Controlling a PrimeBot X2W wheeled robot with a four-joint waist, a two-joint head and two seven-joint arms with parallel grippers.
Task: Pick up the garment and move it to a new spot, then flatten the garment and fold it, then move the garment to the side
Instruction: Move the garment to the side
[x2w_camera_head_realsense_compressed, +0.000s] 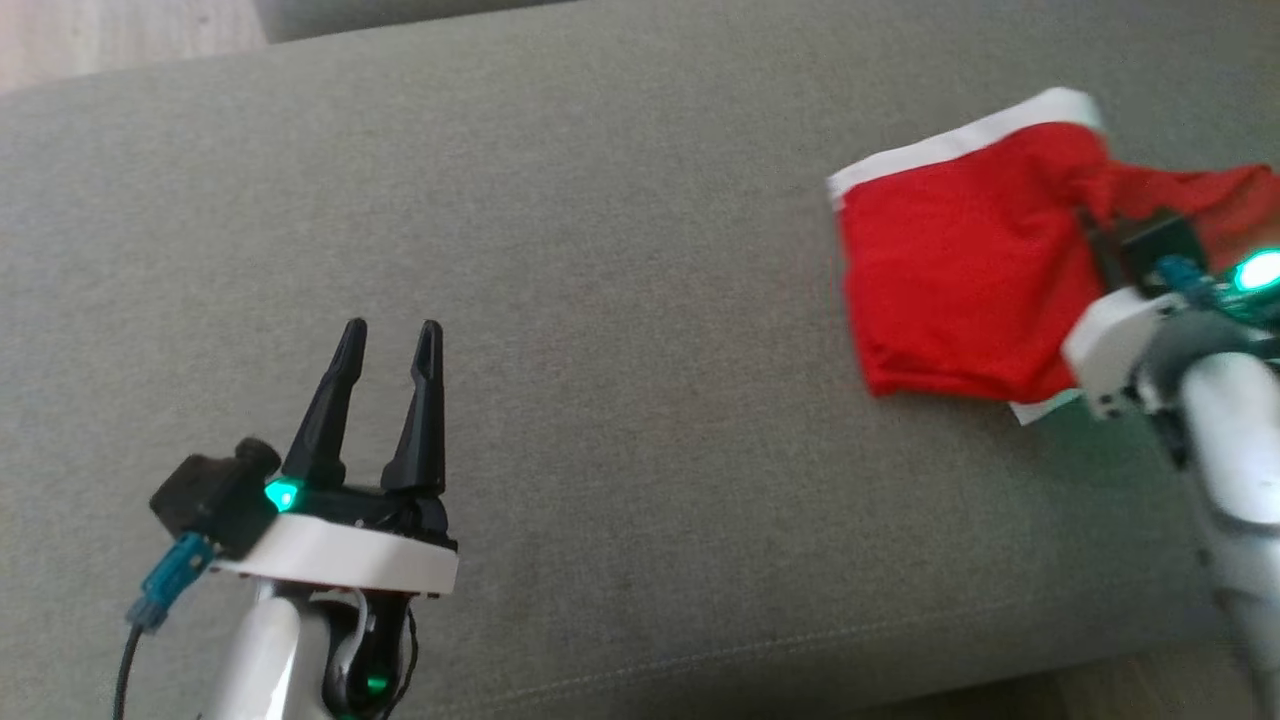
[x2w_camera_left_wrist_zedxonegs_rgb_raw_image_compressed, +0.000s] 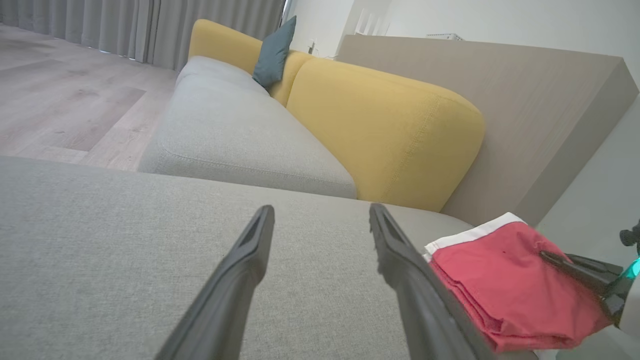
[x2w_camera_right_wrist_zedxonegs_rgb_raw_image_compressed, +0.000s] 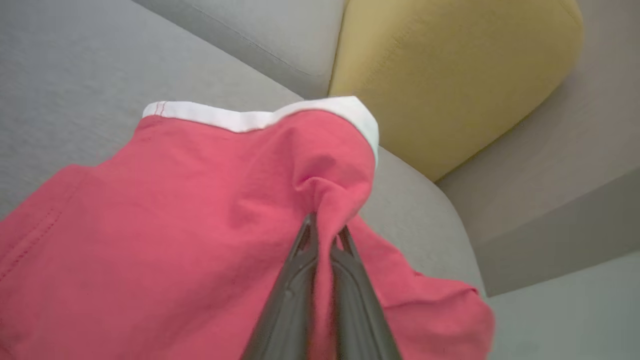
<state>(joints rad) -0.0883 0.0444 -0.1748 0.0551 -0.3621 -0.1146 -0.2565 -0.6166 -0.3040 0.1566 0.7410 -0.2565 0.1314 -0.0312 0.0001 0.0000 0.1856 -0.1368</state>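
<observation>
Left end effector sits nearest in the head view, lower left, above the grey sofa seat. Its two dark fingers are spread wide with nothing between them. It is well apart from the garment.

Garment: red cloth with a white waistband, lying at the far right of the seat, near its edge.

Right end effector: fingers pressed together on a bunched ridge of red cloth just below the waistband's right corner. The cloth puckers up and gathers toward the fingertips.

View differences:
- Head view: both arms at once, and the wide gap of bare seat between them. The right wrist is blurred and its fingertips are lost in the red folds, so the grip cannot be read there.
- Right wrist view: the pinch itself, close up, with cloth rising between the fingers. Red stitching at the waistband's left end is also legible.
- Left wrist view: the garment side-on, showing stacked layers along its near edge. The right arm's dark finger lies on top of the cloth. This view also takes in the room: yellow backrest, teal pillow, wood floor, grey curtains.
</observation>
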